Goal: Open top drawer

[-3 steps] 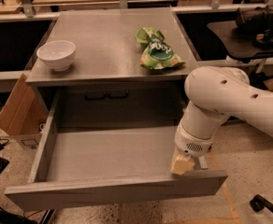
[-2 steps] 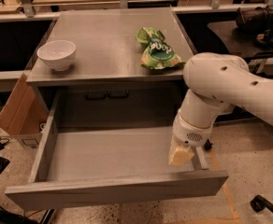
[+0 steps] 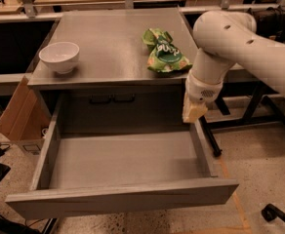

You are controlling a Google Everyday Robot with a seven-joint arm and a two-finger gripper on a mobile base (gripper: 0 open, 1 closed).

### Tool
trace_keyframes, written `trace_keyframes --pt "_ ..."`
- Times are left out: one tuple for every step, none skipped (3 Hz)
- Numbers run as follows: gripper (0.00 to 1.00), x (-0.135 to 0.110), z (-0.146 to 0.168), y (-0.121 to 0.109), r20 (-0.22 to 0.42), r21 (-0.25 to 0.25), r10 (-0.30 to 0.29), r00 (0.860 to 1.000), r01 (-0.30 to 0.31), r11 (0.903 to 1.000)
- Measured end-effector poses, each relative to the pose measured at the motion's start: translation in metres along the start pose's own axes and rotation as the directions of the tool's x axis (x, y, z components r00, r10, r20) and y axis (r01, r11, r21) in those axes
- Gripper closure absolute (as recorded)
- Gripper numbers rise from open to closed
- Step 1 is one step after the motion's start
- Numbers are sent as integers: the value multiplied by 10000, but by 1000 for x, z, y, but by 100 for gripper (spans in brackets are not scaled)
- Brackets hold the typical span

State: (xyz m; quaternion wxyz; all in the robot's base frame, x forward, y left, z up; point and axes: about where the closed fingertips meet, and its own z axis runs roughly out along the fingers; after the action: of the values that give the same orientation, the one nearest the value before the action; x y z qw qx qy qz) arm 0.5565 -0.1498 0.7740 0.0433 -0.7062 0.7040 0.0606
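Observation:
The top drawer (image 3: 123,199) is pulled far out of the grey cabinet, its deep plain grey interior (image 3: 125,160) bare and in full view. My white arm comes in from the upper right. My gripper (image 3: 194,112) hangs above the drawer's right side wall, near the cabinet's front edge, touching nothing that shows. No other drawer fronts are in view.
On the cabinet top (image 3: 113,48) stand a white bowl (image 3: 59,56) at the left and a green snack bag (image 3: 164,52) at the right. A cardboard box (image 3: 18,116) leans at the cabinet's left. Black table legs (image 3: 252,113) stand to the right.
My gripper has lifted up and back, from low near the drawer's front right corner to above its right wall near the cabinet. The drawer stays open.

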Motion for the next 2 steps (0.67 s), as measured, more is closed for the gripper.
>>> trace_keyframes --pt "100 18 -27 -36 -523 875 357 9980 -310 9957" --pt "100 51 -67 -38 -1170 1763 1363 9837 -1145 9776"
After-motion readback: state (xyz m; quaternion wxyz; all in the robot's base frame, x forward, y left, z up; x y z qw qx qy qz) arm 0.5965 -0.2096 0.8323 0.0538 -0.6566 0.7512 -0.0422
